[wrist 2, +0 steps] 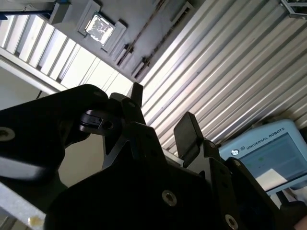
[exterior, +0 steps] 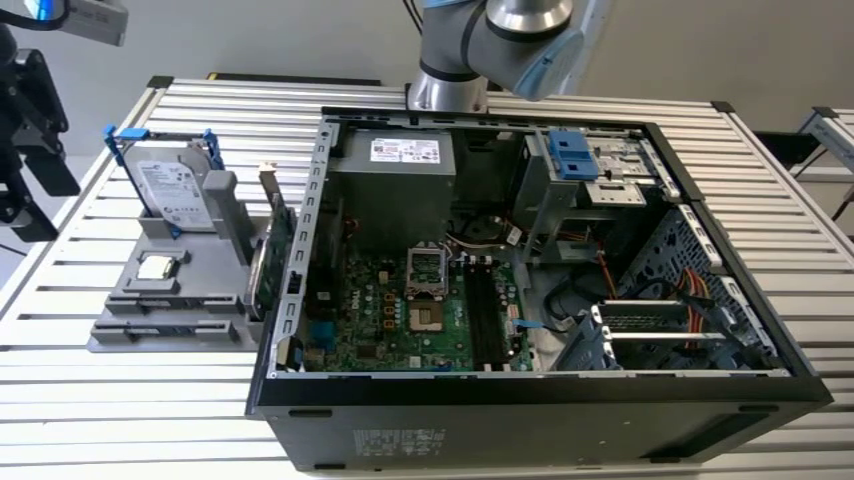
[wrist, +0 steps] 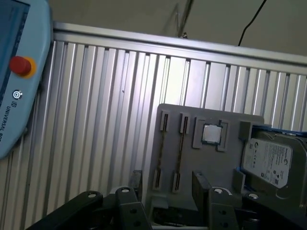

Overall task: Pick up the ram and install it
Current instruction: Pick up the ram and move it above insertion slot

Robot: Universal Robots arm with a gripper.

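The ram cannot be made out on the grey parts tray. In the first wrist view my gripper hovers above the tray, open, with the tray's two long slots lying between its black fingers. In the second wrist view the gripper also stands open with nothing between its fingers. The open computer case lies on the table at the exterior view's right of the tray, with its motherboard exposed. The arm reaches in from behind the case.
The tray also carries a silver hard drive in a blue-tabbed frame, a processor chip and a green expansion card. A teach pendant lies on the slatted aluminium table beside the tray. Cables and a drive cage crowd the case.
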